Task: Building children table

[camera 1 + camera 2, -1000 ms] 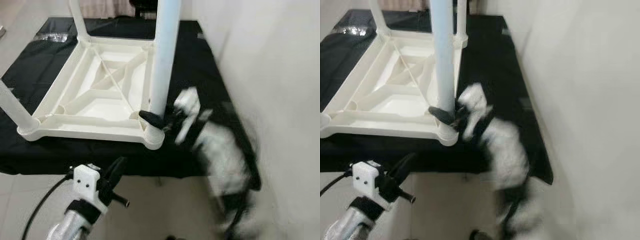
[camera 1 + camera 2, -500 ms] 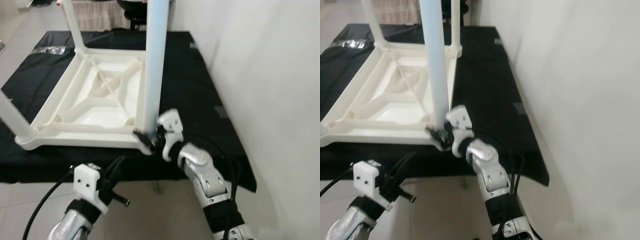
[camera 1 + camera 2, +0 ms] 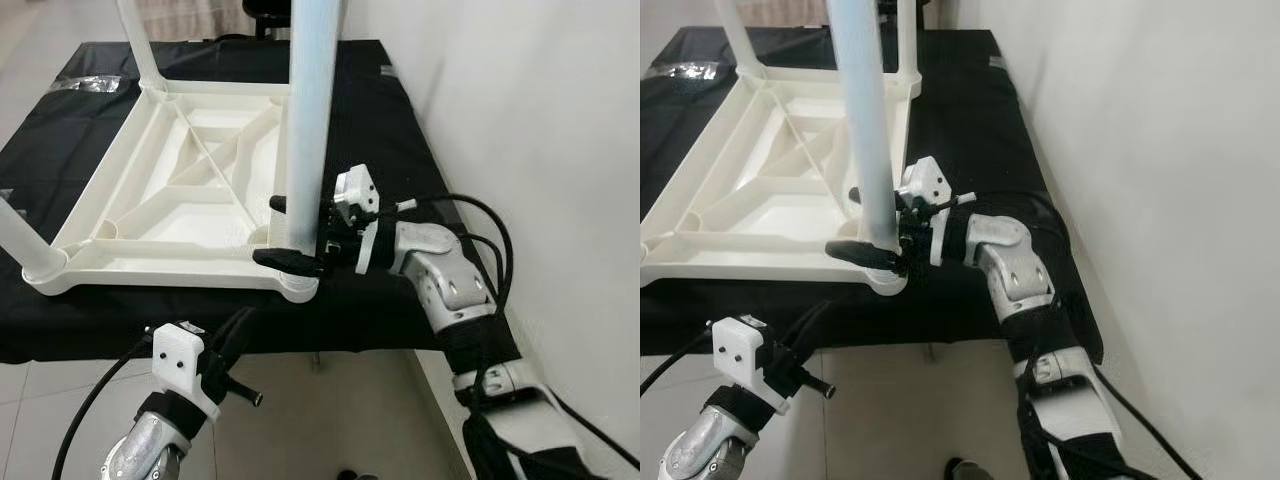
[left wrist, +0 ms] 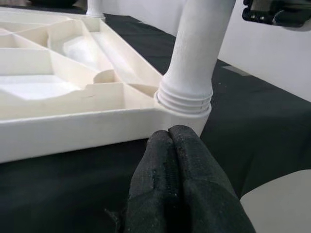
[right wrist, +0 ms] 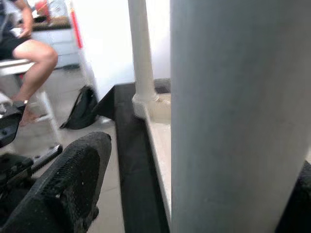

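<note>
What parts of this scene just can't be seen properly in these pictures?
- Table leg: top cut off by the left eye view's upper edge.
- Right gripper: far finger partly hidden behind that leg.
- Seated person: cut off by the right wrist view's edge.
</note>
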`<state>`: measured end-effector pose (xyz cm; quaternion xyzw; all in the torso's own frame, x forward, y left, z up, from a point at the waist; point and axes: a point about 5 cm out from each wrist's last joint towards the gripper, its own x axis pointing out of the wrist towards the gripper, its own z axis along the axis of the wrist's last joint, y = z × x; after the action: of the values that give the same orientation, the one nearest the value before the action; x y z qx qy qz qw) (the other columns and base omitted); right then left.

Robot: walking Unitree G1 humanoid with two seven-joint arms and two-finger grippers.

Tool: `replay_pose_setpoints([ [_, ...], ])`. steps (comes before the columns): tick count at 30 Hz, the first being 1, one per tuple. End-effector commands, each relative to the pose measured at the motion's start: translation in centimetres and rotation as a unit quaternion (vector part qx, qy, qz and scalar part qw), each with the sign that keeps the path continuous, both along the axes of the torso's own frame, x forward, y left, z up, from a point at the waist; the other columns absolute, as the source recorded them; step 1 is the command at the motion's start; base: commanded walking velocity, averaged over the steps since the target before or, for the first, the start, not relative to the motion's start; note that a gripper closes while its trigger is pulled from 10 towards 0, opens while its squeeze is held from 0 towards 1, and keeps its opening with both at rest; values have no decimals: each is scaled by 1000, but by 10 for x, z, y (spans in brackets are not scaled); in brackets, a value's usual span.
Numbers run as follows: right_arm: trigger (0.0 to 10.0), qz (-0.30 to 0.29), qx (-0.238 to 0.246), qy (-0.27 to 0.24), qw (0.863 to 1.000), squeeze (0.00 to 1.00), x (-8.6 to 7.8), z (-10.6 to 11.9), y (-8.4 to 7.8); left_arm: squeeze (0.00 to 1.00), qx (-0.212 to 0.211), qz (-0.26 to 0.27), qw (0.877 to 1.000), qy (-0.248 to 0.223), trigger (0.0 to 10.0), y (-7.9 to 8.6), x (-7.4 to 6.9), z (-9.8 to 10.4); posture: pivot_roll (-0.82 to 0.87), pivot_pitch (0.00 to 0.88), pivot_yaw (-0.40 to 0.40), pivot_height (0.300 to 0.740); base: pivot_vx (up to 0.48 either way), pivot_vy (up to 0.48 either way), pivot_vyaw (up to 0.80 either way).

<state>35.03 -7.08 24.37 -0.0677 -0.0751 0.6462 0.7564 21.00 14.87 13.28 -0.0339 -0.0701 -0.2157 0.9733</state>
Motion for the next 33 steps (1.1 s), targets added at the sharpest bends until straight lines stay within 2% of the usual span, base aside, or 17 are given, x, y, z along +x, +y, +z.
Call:
replay_pose_setpoints([
  [1,6510,31,-5,13,999,0,4,-2,-3,0,4,-4,1000,6,10000,-1,-4,-1,73,214,-53,740,0,0,0],
  [2,6510,31,-5,13,999,0,4,-2,-3,0,4,-4,1000,6,10000,-1,-4,-1,73,214,-53,740,0,0,0],
  [3,0,41,-4,23,999,0,6,-2,-4,0,5,-4,1000,6,10000,-2,-5,-1,76,218,-54,740,0,0,0],
  [9,0,46,0,31,998,0,8,-2,-11,0,5,-4,1000,6,10000,-2,-6,-1,73,225,-54,740,0,0,0],
  [15,0,11,0,22,1000,0,8,-8,-23,0,2,-4,1000,6,10000,-3,-6,0,55,234,-57,740,0,0,0],
  [16,0,-38,2,17,999,0,9,-13,-28,0,1,-4,1000,5,10000,-3,-6,1,47,240,-61,740,0,0,0],
  [18,0,-38,2,17,999,0,9,-13,-28,0,1,-4,1000,5,10000,-3,-6,1,47,240,-61,740,0,0,0],
  [19,0,-122,22,24,992,0,10,-20,-29,0,0,-4,1000,4,10000,-3,-6,1,39,244,-69,740,0,0,0],
  [22,0,-122,22,24,992,0,10,-20,-29,0,0,-4,1000,4,10000,-3,-6,1,39,244,-69,740,0,0,0],
  [23,0,-239,47,47,969,0,10,-33,-27,0,-1,-4,1000,3,10000,-3,-6,2,39,248,-74,740,0,0,0],
  [24,0,-386,17,100,917,0,-31,-90,6,0,0,-4,1000,2,10000,-2,-3,2,25,246,-60,740,0,0,0],
  [25,0,-386,17,100,917,0,-31,-90,6,0,0,-4,1000,2,10000,-2,-3,2,25,246,-60,740,0,0,0],
  [26,0,-402,9,109,909,0,-45,-100,18,0,0,-4,1000,1,10000,-2,-2,2,25,246,-60,740,0,0,0],
  [28,0,-402,9,109,909,0,-45,-100,18,0,0,-4,1000,1,10000,-2,-2,2,25,246,-60,740,0,0,0],
  [29,0,-400,11,103,911,0,-48,-99,24,0,0,-4,1000,1,10000,-2,-1,2,22,237,-58,740,0,0,0],
  [30,0,-394,13,94,914,0,-42,-96,26,0,0,-4,1000,2,10000,-2,0,1,22,225,-64,740,0,0,0],
  [33,0,-394,13,94,914,0,-42,-96,26,0,0,-4,1000,2,10000,-2,0,1,22,225,-64,740,0,0,0],
])
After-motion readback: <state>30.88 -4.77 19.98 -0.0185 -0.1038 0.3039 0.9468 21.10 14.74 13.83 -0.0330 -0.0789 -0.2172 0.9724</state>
